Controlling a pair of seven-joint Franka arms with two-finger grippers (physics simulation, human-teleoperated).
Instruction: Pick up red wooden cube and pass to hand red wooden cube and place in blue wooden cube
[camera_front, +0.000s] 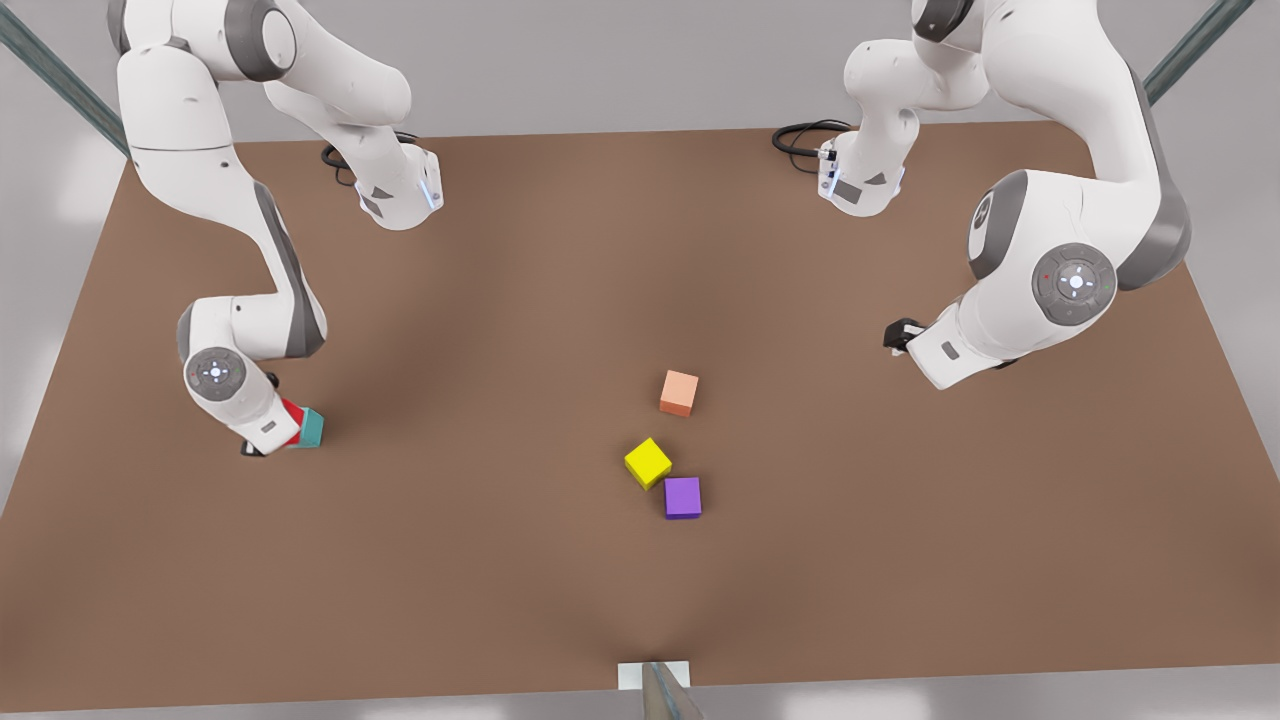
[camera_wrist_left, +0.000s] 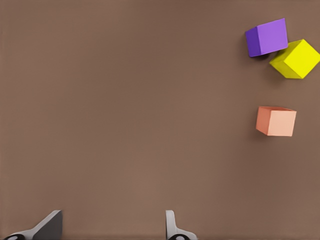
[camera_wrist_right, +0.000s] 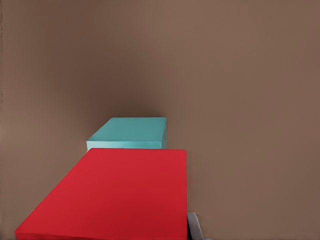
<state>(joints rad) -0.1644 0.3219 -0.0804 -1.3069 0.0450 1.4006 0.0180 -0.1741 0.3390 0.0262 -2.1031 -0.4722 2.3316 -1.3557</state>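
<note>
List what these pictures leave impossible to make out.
- Front view: the red wooden cube is mostly hidden behind the right gripper, so whether it touches the blue wooden cube cannot be told.
- Right wrist view: the frame edge cuts off the red wooden cube's near end.
- Left wrist view: the frame edge cuts off the left gripper beyond its open fingertips.

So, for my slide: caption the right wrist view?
Right gripper holds red cube beside blue cube.

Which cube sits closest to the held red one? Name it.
The blue wooden cube, teal, right beside the red wooden cube in the right gripper; the salmon, yellow and purple cubes lie far off mid-table.
</note>
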